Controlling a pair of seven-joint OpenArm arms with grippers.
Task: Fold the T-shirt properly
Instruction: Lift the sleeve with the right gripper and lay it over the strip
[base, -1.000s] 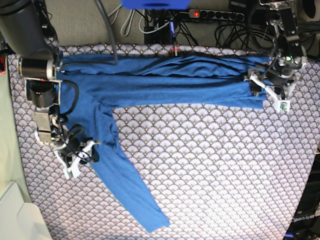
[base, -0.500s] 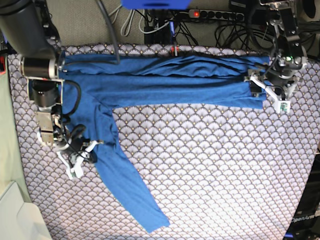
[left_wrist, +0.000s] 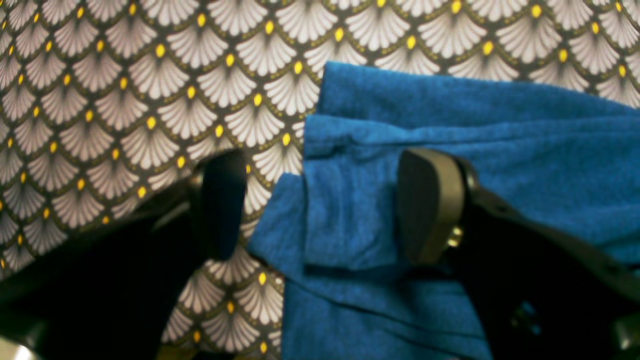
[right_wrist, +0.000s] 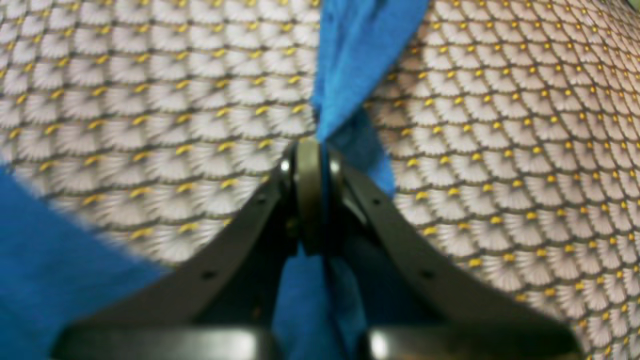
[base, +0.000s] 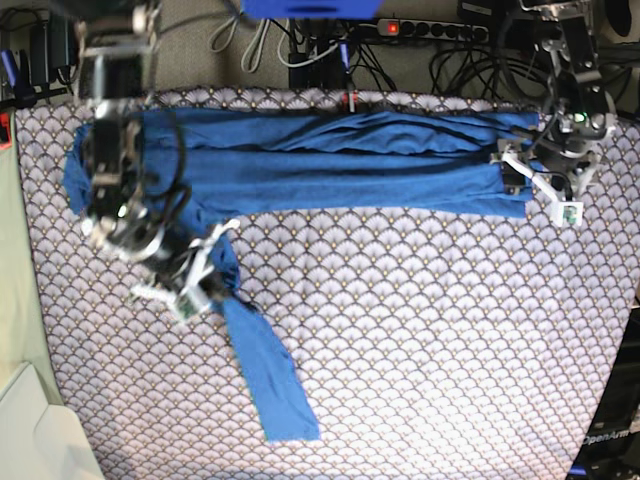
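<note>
The right gripper (right_wrist: 311, 150) is pinching the T-shirt (base: 340, 160) by its sleeve. The left gripper (left_wrist: 320, 205) is gaping wide over the shirt's far end, one finger (left_wrist: 425, 205) hovering over the blue fabric.

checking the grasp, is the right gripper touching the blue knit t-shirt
Touching. The right wrist view shows the right gripper shut on a pinched fold of the blue knit T-shirt.

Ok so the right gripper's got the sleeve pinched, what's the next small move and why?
Probably carry the sleeve up and over onto the folded body of the T-shirt. The right gripper is shut on that sleeve, which hangs out over the patterned cloth, while the left gripper stands open at the shirt's far end.
</note>
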